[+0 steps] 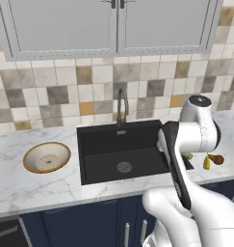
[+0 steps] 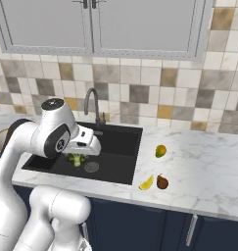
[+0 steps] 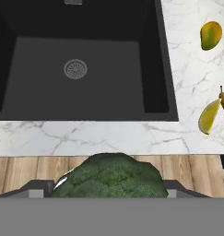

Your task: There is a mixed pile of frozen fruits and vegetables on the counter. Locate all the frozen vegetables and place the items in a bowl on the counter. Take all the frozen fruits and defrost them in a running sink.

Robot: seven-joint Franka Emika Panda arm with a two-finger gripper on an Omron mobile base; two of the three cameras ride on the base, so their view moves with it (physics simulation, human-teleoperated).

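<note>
The jaws of the gripper (image 3: 109,196) are spread wide around the broccoli (image 3: 109,177), which they carry in the air above the sink (image 1: 92,140). The bowl (image 1: 46,157) on the counter (image 2: 208,162) holds nothing; the yellowish piece (image 2: 147,183), round fruit (image 2: 160,151) and pear (image 2: 162,182) remain on the counter, so no item is placed yet

Fruits (image 2: 160,151) right of sink (image 2: 110,162)
</note>
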